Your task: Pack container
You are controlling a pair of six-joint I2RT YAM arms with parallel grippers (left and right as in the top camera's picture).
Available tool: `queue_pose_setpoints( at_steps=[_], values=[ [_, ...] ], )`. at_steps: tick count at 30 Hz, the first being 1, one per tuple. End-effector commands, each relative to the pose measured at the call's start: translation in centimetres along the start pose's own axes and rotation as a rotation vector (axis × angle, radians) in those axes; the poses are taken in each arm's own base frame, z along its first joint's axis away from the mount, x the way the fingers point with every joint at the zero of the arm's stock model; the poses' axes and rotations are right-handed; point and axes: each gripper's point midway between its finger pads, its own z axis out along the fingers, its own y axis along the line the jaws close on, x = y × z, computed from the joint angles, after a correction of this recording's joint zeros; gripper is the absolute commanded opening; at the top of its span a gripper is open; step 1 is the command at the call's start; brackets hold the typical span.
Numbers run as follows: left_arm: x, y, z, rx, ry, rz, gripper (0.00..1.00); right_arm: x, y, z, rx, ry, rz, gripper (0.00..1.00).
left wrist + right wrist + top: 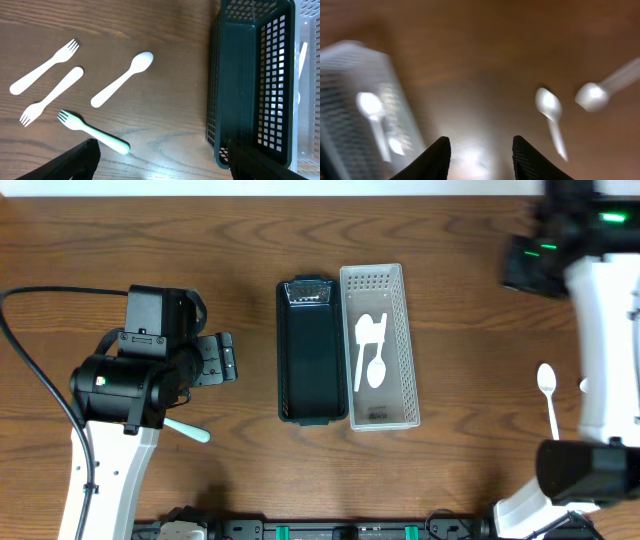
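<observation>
Packing step: by my reading, the next loose piece goes into the white basket, and the white spoon on the right is the likely pick for the right gripper. Come down square across the handle near its middle, with a finger to the wood on either side, since a thin flat piece may slide or tip. Release it low and lengthwise in the basket.
table: brown wood, carrying everything.
dark basket: at the centre of the table, its long side against or just beside the white basket, I cannot tell which. No cutlery shows in it.
white basket: just right of the dark one, with white pieces lying in it, a spoon among them.
left gripper: jaws wide with nothing between them, hanging over the left-hand cutlery, the dark basket to its right.
right gripper: fingers partly spread over bare wood, holding nothing; its view is blurred.
white spoon: flat on the table, well apart from the baskets, beside the right arm. A second spoon lies near it.
left cutlery: upper white fork, lower white fork, left spoon and mint fork, all flat on the wood.
in the way: the dark basket stands between the left cutlery and the white basket, so a carry from that side must pass over it. The forks lie close together, so a finger could nudge a neighbour.
</observation>
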Motion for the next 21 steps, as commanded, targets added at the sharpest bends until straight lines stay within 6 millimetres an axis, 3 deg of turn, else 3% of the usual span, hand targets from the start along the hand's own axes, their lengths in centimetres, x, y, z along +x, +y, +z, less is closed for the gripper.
queue_pose_setpoints(
  at_steps=[1,4,6,12,15,16,18,21],
  values=[
    [-0.3,0.1,-0.1,-0.008,-0.005,-0.001,0.84,0.8,-5.1,0.7,0.074,0.077,0.028,0.41],
    [-0.3,0.1,-0.1,-0.008,-0.006,-0.001,0.84,1.9,-8.2,0.7,0.101,0.133,0.056,0.41],
    [-0.3,0.1,-0.1,-0.008,-0.006,0.003,0.84,2.8,-9.1,0.3,0.098,0.151,0.081,0.42],
    [-0.4,0.1,-0.1,-0.007,-0.009,0.002,0.84,6.1,-9.5,-2.4,0.083,0.132,0.096,0.44],
    [-0.4,0.1,-0.1,-0.007,-0.009,0.002,0.84,8.3,-9.6,-2.6,0.083,0.118,0.096,0.48],
    [-0.4,0.1,-0.1,-0.007,-0.009,0.002,0.84,9.0,-9.6,-2.5,0.082,0.117,0.092,0.51],
    [-0.4,0.1,-0.1,-0.007,-0.009,0.002,0.84,10.6,-9.7,-1.6,0.081,0.115,0.077,0.70],
    [-0.4,0.1,-0.1,-0.007,-0.009,0.002,0.84,12.8,-9.7,0.4,0.076,0.110,0.029,0.89]
  ],
)
